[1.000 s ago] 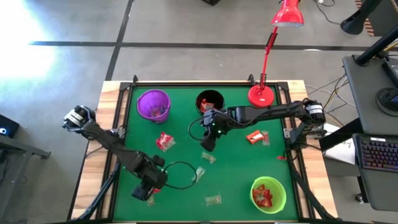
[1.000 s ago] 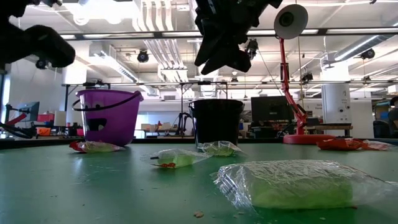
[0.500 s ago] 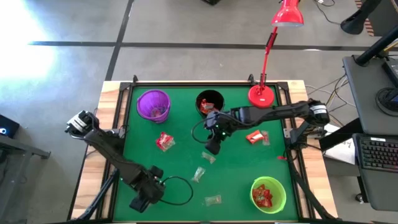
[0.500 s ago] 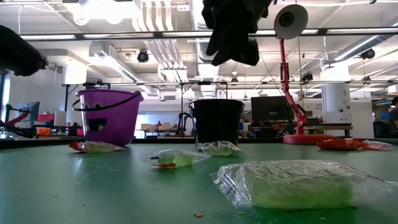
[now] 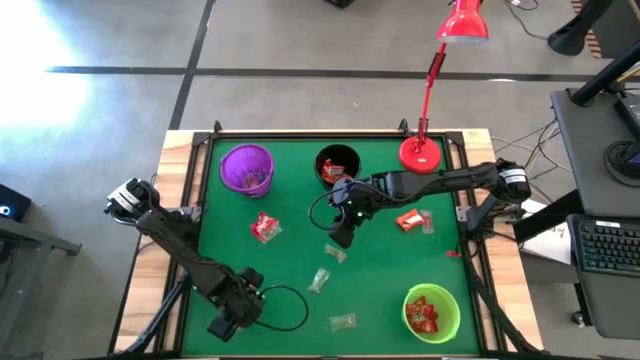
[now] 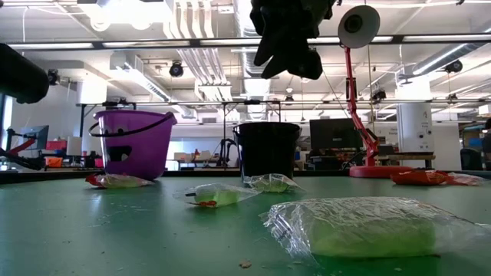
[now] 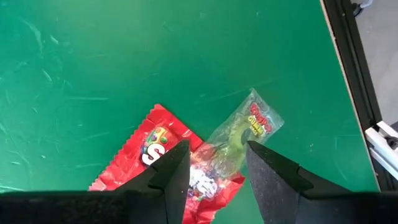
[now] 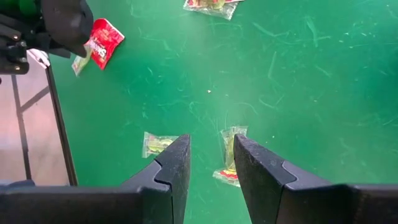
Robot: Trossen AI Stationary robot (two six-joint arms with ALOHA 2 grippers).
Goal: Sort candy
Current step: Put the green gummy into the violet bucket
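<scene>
Wrapped candy lies scattered on the green table. My left gripper hovers open near the near-left corner, over a red candy and a clear candy that overlap under its fingers. My right gripper hangs open above mid-table, in front of the black cup. Straight below it lies a clear candy with a red mark, with another clear candy beside it. The purple cup stands far left. The green cup, near right, holds red candy.
More candy lies on the table: a red piece left of centre, orange-red pieces at the right and a clear piece by the near edge. A red desk lamp's base stands on the far right part. A black frame borders the table.
My left gripper has moved toward the table's near-left corner and then held almost still. My right gripper has risen slightly above mid-table. No candy has moved.
</scene>
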